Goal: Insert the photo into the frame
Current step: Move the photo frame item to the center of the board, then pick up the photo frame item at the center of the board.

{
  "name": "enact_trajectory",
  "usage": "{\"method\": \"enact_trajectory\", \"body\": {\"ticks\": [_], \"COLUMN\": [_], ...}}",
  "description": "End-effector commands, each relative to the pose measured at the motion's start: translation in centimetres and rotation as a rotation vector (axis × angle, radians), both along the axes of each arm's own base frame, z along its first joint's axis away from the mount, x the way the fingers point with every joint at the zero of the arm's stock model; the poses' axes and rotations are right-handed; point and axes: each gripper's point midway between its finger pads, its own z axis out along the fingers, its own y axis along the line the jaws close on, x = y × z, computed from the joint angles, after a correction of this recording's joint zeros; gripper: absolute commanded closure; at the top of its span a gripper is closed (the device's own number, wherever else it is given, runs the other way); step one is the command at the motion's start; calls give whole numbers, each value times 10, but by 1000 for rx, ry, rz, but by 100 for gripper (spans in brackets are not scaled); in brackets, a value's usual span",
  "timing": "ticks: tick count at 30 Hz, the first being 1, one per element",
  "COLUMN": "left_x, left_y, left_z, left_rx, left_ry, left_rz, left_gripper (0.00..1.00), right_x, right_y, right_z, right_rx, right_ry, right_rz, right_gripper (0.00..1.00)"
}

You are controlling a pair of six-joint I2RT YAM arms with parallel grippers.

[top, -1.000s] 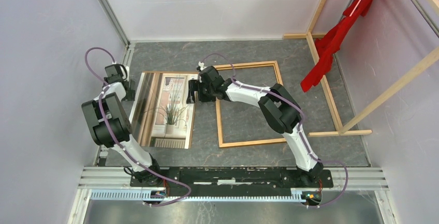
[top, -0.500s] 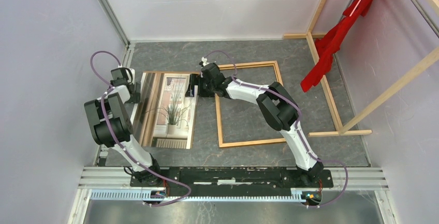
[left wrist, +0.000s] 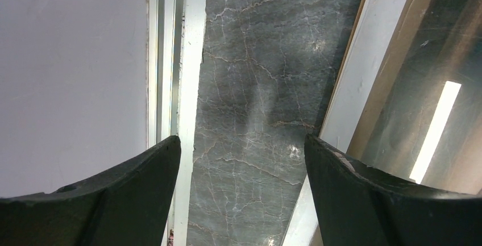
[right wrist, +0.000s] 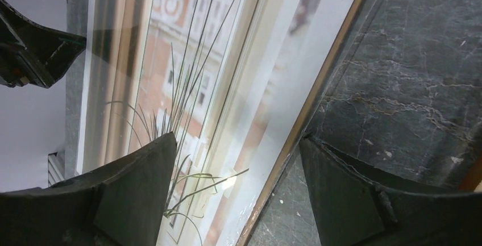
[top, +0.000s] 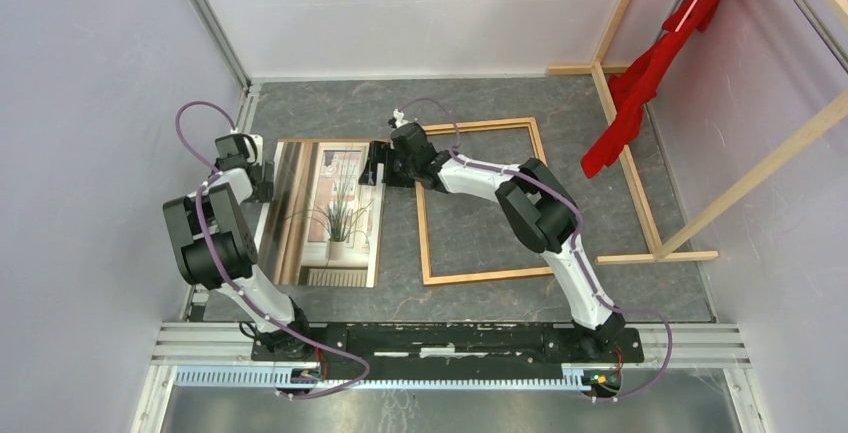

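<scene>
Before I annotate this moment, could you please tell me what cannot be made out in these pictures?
Top view: the right arm covers the frame's far-left corner.
Top view: reflections obscure the photo's left strip.
Both wrist views: picture edges cut off most of the photo.

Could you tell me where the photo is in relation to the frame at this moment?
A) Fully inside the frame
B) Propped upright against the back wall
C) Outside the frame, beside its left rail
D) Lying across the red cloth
C: in the overhead view the photo lies flat on the table to the left of the frame, wholly outside its rails.
</scene>
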Motion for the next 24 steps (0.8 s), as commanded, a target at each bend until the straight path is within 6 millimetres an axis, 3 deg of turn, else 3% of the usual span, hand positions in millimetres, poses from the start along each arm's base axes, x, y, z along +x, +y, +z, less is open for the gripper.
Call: {"method": "enact_trajectory", "body": {"ticks": [1,6,20,24], "left_x": [-20,-22,-21,-22], "left_y": [-24,-24,-28,-29], "left_z": [-27,-29,-28,-29], "left_rx": [-86,-77,-71,-71], "left_ry": [86,91,97,101], "left_rz": [-29,-34,-58,-60], "left_gripper": [14,14,14,14], "right_x": [-5,-3,-18,-28], "right_y": [11,20,38,43], "right_z": [35,66,110,132], "right_rx": [87,135,202,301], "right_ry": [-37,-105,-212,-231], "right_rz": [13,40,133,166], "right_gripper": [14,15,17,18]}}
